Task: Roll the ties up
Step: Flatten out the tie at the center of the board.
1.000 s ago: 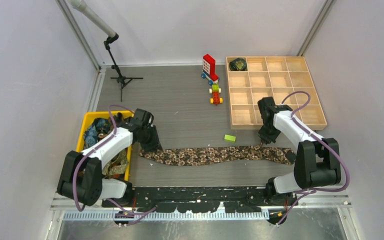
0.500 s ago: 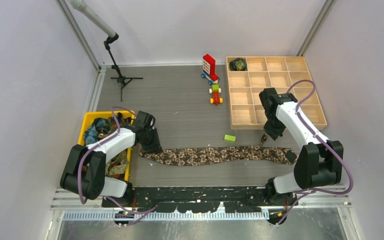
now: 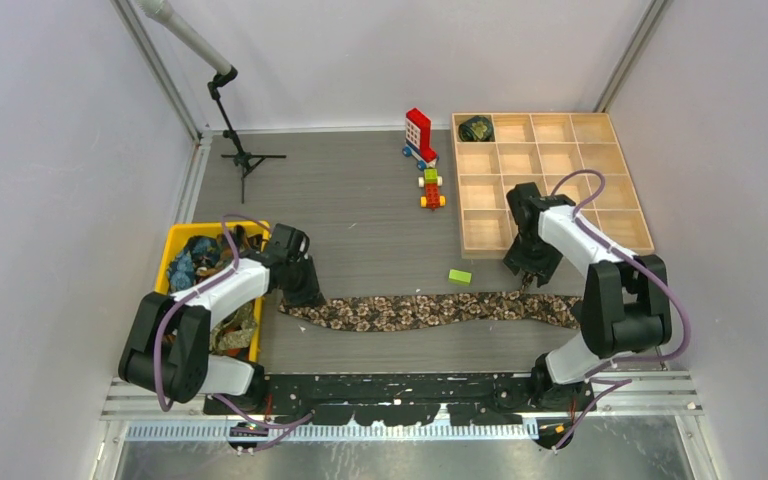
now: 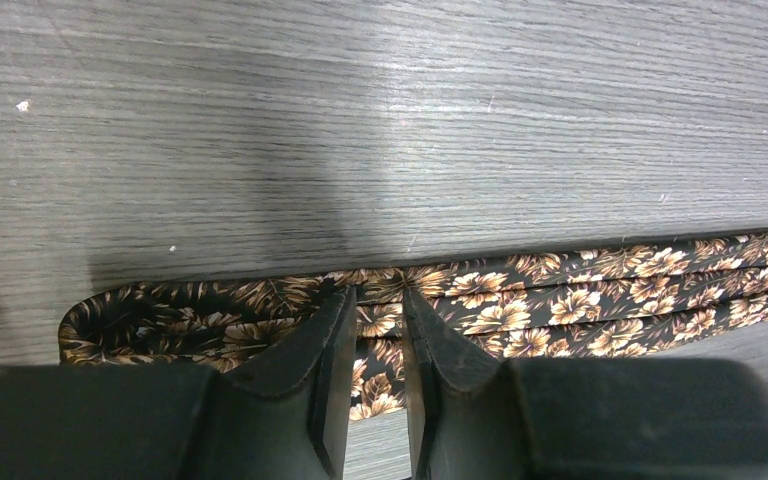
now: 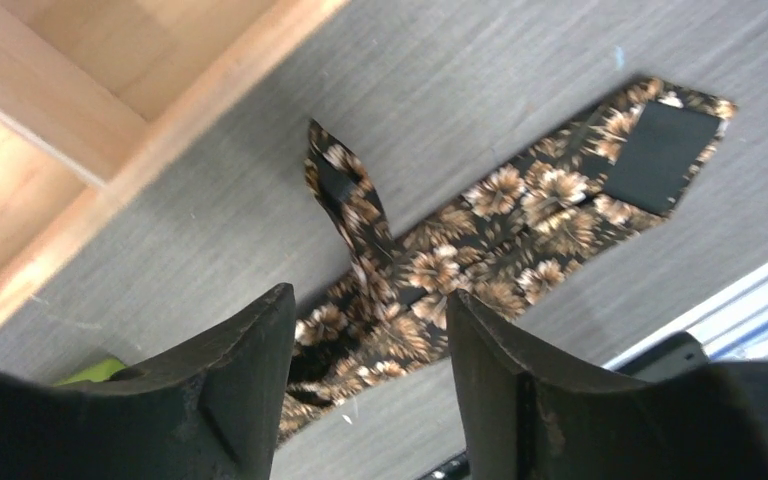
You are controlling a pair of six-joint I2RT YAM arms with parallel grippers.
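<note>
While the left arm has kept its place, the right arm has drawn in over the past second, its elbow folding toward its base and the right gripper (image 3: 526, 272) sliding slightly left, staying above the right end of the long brown, tan and black flower-patterned fabric tie (image 3: 430, 310); the tie lies flat along the near part of the grey wood-grain table (image 3: 360, 200), unrolled and barely shifted, so rolling has not begun and this looks like lining up for another grip.

From the right wrist camera the right gripper (image 5: 368, 300) stands wide open and empty, hovering over the tie (image 5: 520, 210) near the pale wooden compartment tray (image 5: 80, 120); a narrow tail of the fabric curls up off the table below the fingers.

At the tie's left end, beside the yellow plastic bin (image 3: 173, 240), the left gripper (image 4: 380, 295) shows only a narrow slit between its black fingers (image 4: 325, 340), tips down on the tie (image 4: 560, 300); whether they pinch fabric or merely press it, I cannot tell.

One small dark rolled tie (image 3: 477, 128) already sits in the tray's far-left corner compartment; more ties are heaped in the bin.
</note>
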